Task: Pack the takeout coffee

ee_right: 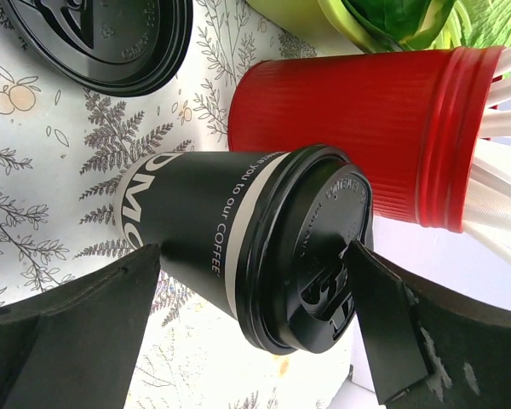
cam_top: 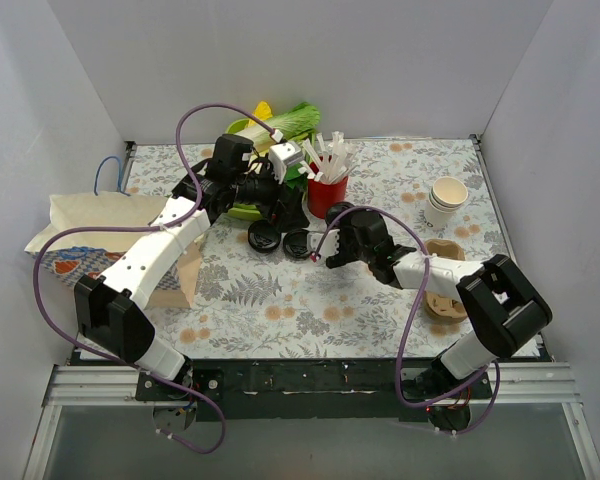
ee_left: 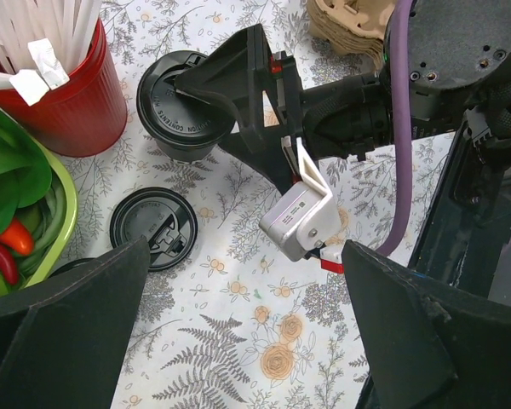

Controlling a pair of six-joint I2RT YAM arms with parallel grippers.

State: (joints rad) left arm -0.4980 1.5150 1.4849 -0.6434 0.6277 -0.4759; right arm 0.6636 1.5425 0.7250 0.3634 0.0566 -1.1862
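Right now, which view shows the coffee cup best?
The right wrist view: the cup fills the frame, side and lid both clear. The left wrist view shows mostly its lid from above; in the top view the right gripper largely hides it.

White-and-black arm links point(cam_top: 150, 255), looping purple cables point(ee_left: 403, 128), matte black pincer fingers point(ee_right: 68, 332)

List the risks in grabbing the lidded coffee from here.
The takeout coffee stands right beside the red straw holder, so the right gripper could knock the holder while closing. One of its fingers seems to lie over the lid; squeezing there might pop it. The open left gripper hovers close and could collide.
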